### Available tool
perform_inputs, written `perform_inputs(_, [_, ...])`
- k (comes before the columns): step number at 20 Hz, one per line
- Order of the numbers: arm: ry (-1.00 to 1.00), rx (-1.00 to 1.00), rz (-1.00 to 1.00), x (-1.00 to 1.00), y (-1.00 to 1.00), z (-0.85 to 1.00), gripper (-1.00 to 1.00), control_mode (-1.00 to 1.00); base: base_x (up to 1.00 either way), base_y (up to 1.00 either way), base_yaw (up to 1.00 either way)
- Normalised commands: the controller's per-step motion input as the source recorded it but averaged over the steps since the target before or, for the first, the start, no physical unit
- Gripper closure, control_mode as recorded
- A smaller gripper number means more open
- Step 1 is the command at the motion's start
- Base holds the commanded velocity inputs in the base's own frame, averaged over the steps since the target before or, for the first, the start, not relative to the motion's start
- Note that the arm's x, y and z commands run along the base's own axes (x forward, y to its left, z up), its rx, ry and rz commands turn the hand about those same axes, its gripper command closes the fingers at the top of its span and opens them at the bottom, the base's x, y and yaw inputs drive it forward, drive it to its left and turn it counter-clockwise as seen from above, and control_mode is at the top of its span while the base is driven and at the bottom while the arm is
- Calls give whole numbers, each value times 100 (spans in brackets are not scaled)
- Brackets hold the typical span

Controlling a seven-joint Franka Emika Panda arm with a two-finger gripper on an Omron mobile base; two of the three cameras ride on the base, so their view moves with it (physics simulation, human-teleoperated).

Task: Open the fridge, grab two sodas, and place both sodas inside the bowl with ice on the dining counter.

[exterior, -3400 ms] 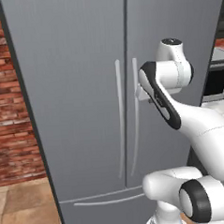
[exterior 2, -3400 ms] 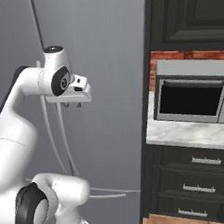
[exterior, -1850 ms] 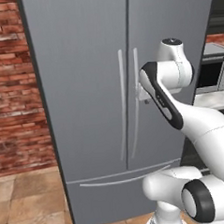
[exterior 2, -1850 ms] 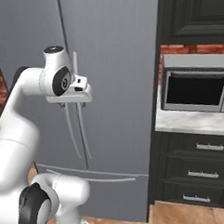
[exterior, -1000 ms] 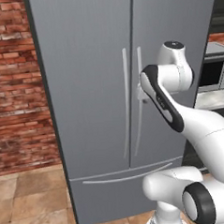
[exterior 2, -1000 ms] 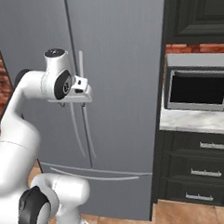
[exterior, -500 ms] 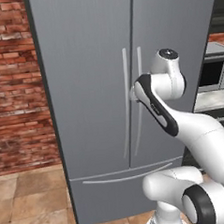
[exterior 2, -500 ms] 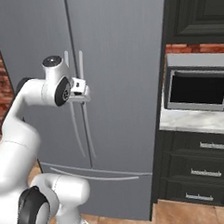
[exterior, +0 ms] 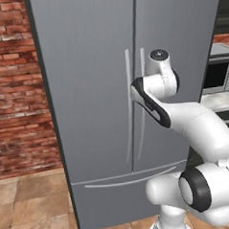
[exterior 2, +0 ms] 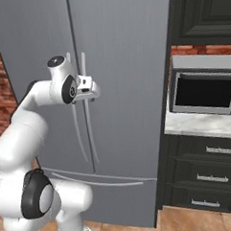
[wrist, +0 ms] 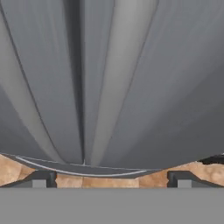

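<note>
The fridge (exterior: 89, 65) is a tall grey French-door unit with both doors shut; it also shows in the right base view (exterior 2: 124, 64). Its two long vertical handles (exterior: 130, 110) flank the centre seam. My gripper (exterior 2: 95, 91) hovers just in front of the right door's handle (exterior 2: 84, 71) at mid height, jaws wide apart and holding nothing. In the hand view the gripper (wrist: 111, 180) looks down the doors, with the right handle (wrist: 118, 83) between the fingertips (wrist: 43, 179). The sodas, the bowl and the dining counter are out of view.
A red brick wall (exterior: 14, 84) stands left of the fridge. To its right a microwave (exterior 2: 202, 93) sits on a marble counter (exterior 2: 199, 125) over dark drawers (exterior 2: 207, 175), with a dark upper cabinet (exterior 2: 203, 12). The floor (exterior: 26, 208) is tiled.
The whole scene shifted as the base drove, then settled. In the last half second the arm reached forward and brought the open gripper up to the fridge handles.
</note>
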Motion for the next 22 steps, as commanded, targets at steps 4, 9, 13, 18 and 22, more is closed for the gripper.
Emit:
perform_inputs(4, [-1,1,0,30,3,-8,-100,-100,0,0,0])
perform_inputs(9, [-5,8,0,21,0,-19,-100,-100,0,0,0])
perform_inputs(13, [-17,6,0,18,0,-21,-100,-100,0,0,0])
perform_inputs(18, [-21,5,0,19,0,-16,-100,-100,0,0,0])
perform_inputs(22, [-8,1,0,26,0,-15,-100,-100,0,0,0])
